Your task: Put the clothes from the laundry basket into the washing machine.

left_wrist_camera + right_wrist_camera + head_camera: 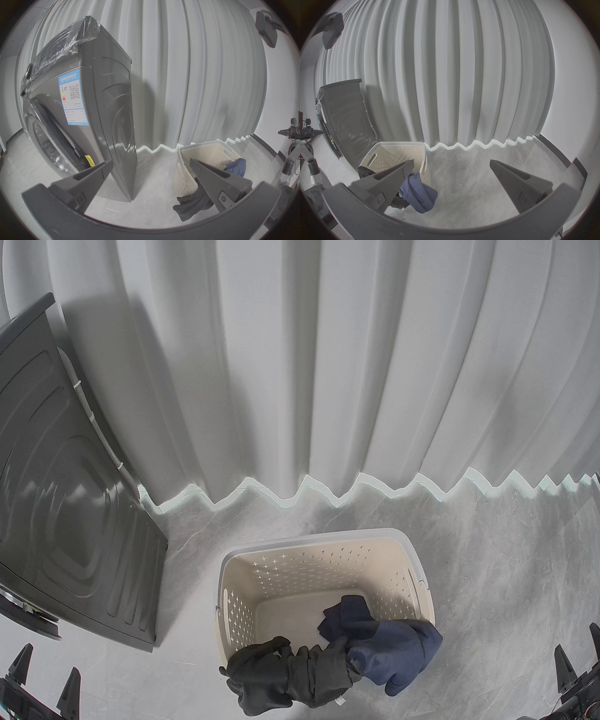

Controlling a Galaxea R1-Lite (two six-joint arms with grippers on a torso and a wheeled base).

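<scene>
A cream laundry basket (387,543) stands on the floor in the middle of the head view. A blue garment (390,646) and a dark grey garment (284,674) hang over its near rim. The grey washing machine (69,515) stands to the left; its round door (47,140) faces away from the basket. My left gripper (45,677) is open low at the left edge, with nothing between its fingers. My right gripper (578,655) is open low at the right edge, also holding nothing. Both are apart from the basket (206,156) and the clothes (420,193).
A white pleated curtain (325,365) hangs behind the basket and the machine. Bare grey floor (512,577) lies to the right of the basket and between basket and machine. A grey hose (94,421) runs down the machine's back edge.
</scene>
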